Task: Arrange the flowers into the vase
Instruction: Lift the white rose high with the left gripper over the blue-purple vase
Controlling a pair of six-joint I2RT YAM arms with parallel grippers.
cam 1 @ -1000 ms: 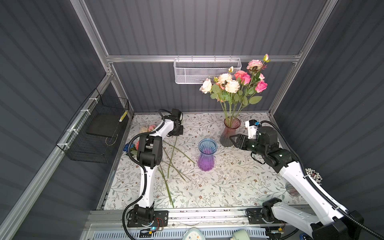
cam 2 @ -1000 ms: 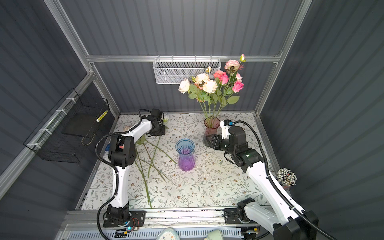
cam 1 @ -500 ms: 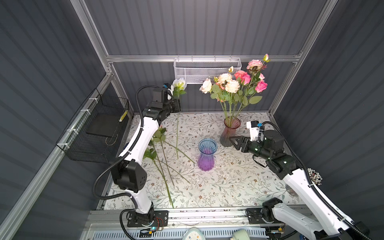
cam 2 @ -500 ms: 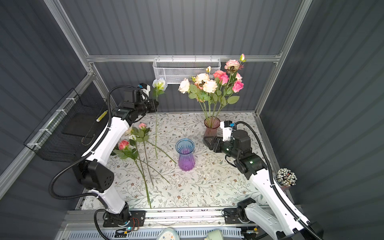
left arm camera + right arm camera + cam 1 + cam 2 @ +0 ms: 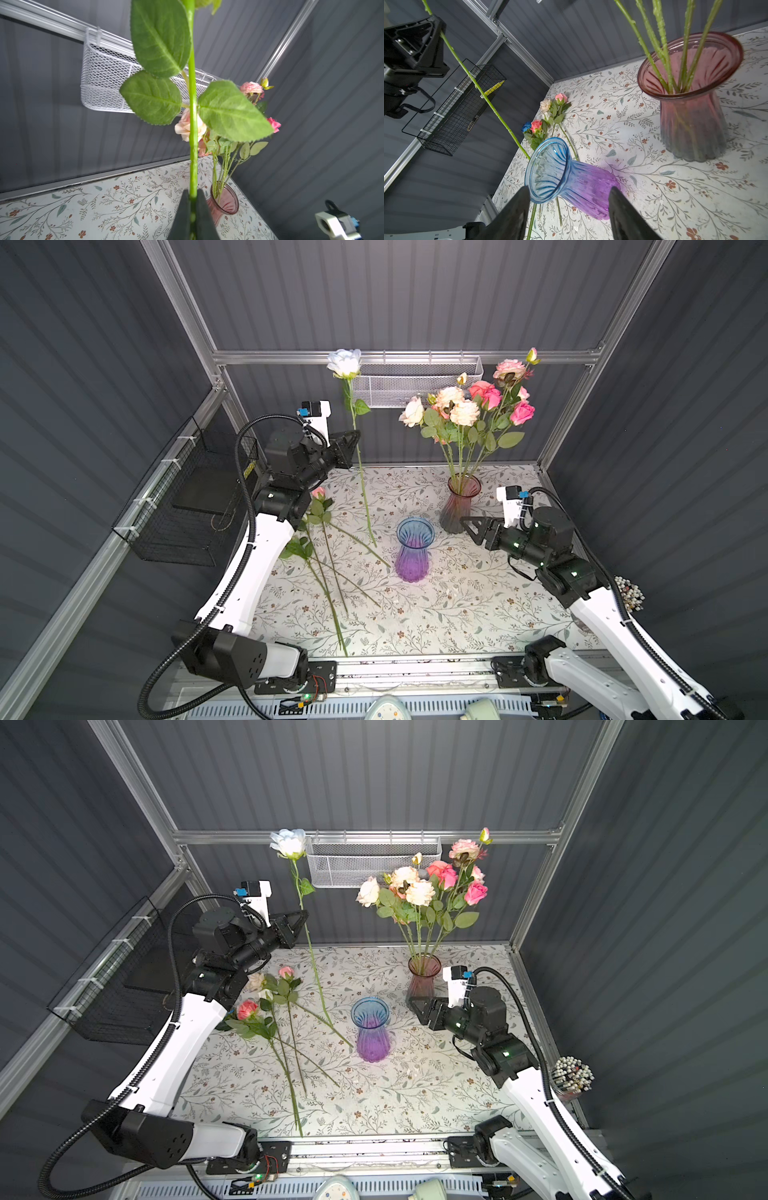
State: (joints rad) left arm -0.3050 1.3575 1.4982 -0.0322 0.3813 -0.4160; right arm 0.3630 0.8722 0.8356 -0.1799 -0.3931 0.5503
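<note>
White rose [image 5: 344, 363] raised, stem clamped in left hand [image 5: 356, 438], tip seemingly airborne

**White rose** [image 5: 344, 363]: upright in the air, its stem clamped near mid-length in the left gripper [image 5: 354, 448]. The lower tip is near the rim of the blue-to-purple vase [image 5: 413, 549], which is ribbed glass, upright and empty.

**Pink vase** [image 5: 462, 508]: upright, holding a bouquet [image 5: 465, 414] of pink and cream roses.

**Loose roses** [image 5: 270, 1011]: pink, coral and cream, plus one blue rose [image 5: 527, 126]. They lie flat to the left of the blue-to-purple vase, with stems fanned frontward.
</note>
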